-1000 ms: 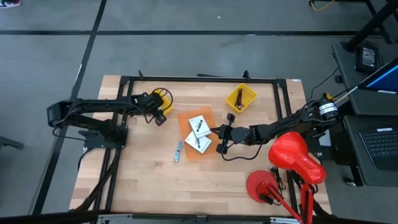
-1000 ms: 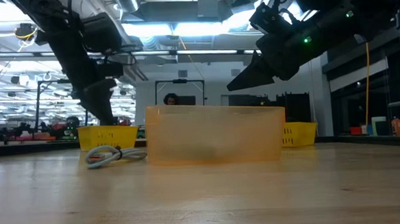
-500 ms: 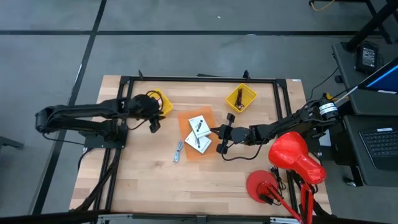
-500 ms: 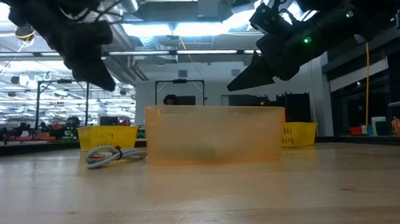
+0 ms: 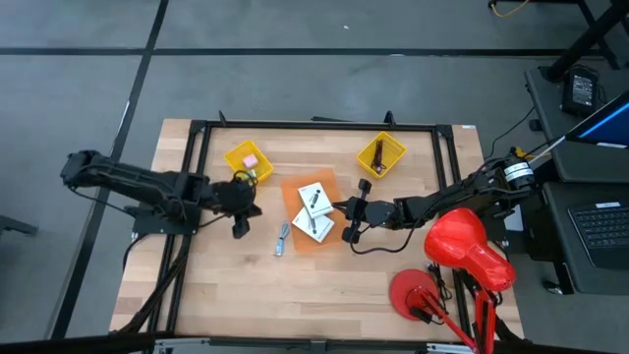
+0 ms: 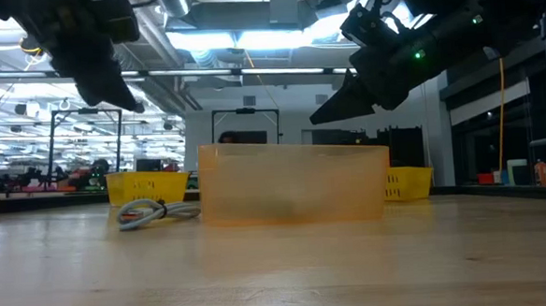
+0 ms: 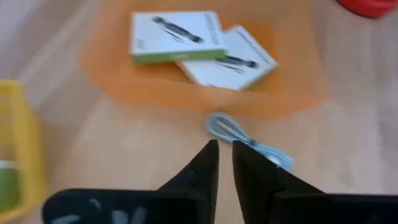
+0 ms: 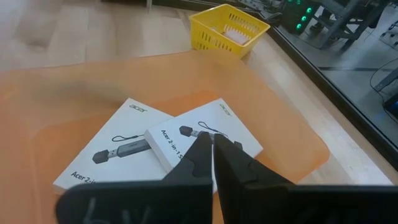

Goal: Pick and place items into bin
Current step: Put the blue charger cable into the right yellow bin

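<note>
Above the table's left half, the left tool (image 5: pixel 239 205) hovers nearly closed and empty, pointing toward the orange bin (image 5: pixel 293 193).

Two cards (image 5: pixel 314 209) lie in the bin (image 5: pixel 295 188); cable (image 5: pixel 281 240) beside it.

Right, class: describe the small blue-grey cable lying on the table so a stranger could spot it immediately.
Start at the orange tray in the middle of the wooden table. Just off its edge, on the left gripper's side, lies the blue-grey cable. Unlike the two white boxes in the tray, it is thin, looped and on bare wood.
</note>
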